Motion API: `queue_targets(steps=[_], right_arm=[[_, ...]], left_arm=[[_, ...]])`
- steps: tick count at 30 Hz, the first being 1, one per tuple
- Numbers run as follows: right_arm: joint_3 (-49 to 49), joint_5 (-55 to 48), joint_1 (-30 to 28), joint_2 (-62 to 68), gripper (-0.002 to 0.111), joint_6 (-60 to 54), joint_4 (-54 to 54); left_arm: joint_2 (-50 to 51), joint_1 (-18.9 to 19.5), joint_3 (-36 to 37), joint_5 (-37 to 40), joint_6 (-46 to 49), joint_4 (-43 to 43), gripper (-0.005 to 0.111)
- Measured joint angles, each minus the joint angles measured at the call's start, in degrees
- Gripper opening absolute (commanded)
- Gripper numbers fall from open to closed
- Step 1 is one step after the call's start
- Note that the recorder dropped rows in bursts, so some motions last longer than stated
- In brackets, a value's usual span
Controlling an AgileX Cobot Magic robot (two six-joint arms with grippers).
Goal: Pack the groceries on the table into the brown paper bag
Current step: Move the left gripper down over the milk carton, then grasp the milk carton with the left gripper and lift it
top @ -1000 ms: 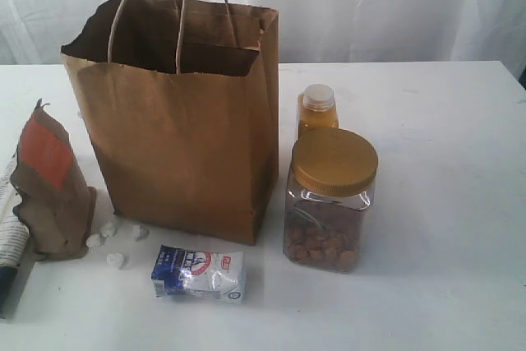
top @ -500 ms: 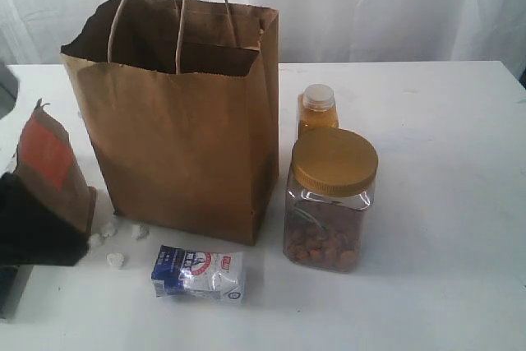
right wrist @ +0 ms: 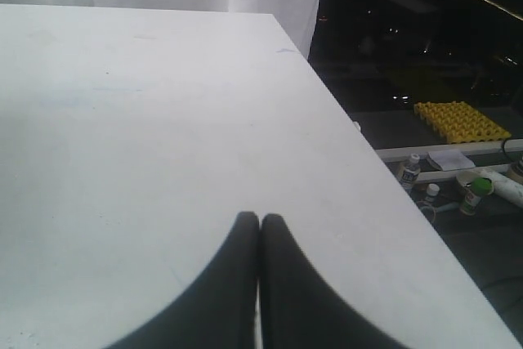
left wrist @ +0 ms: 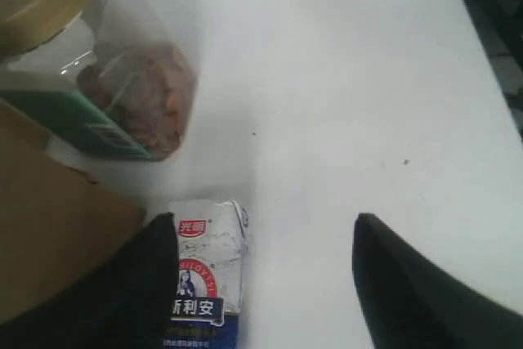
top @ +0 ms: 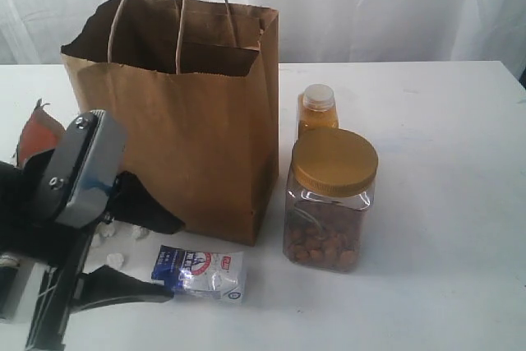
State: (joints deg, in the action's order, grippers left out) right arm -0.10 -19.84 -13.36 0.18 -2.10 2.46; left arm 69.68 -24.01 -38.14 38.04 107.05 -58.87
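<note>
At the far left, only the crumpled top of the brown pouch with red label [top: 33, 133] shows behind the left arm. The left gripper [top: 177, 258] hangs low over the table [top: 444, 137]. Its two black fingers [left wrist: 139, 292] stand well apart and hold nothing. Small irregular white lumps [top: 116, 259] lie beside it.

Just in front of the fingertips lies the blue-white packet [top: 201, 273], flat on the table before the brown paper bag [top: 181, 137]. In the left wrist view its long axis runs about the same way as the fingers point. It sits against one finger, on the bag's side, and not in the middle of the gap. I judge that the gripper must shift a little toward the bag before it closes across the short side. The packet is soft glossy film, shaped like a pillow, and will probably give under pressure.

The bag is stiff matte kraft paper, upright and open, with twisted loop handles. To its right stands the orange bottle [top: 317, 108] with a pale cap. In front of the bottle is the gold-lidded clear nut jar [top: 329, 203], of rigid clear plastic.

The right gripper [right wrist: 260, 230] has its fingers pressed together over bare table near an edge, so the left arm is clearly the nearer one.
</note>
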Motion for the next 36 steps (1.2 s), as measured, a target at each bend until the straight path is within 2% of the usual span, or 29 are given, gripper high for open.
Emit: queue_targets(steps=[5,12,25,36], right_arm=[[0.00,0.00,0.00,0.00,0.000,0.00,0.00],[0.00,0.00,0.00,0.00,0.000,0.00,0.00],[0.00,0.00,0.00,0.00,0.000,0.00,0.00],[0.00,0.00,0.00,0.00,0.000,0.00,0.00]], left_arm=[[2.48,0.00,1.13,-3.11,0.16,-8.66,0.067],[9.32,0.00,1.13,-7.24,5.04,-9.19,0.067],[19.53,-0.39,-0.23,-8.30,5.12,-12.13,0.067],[24.05,-0.39,-1.59,-14.15,5.12,-12.57,0.067]])
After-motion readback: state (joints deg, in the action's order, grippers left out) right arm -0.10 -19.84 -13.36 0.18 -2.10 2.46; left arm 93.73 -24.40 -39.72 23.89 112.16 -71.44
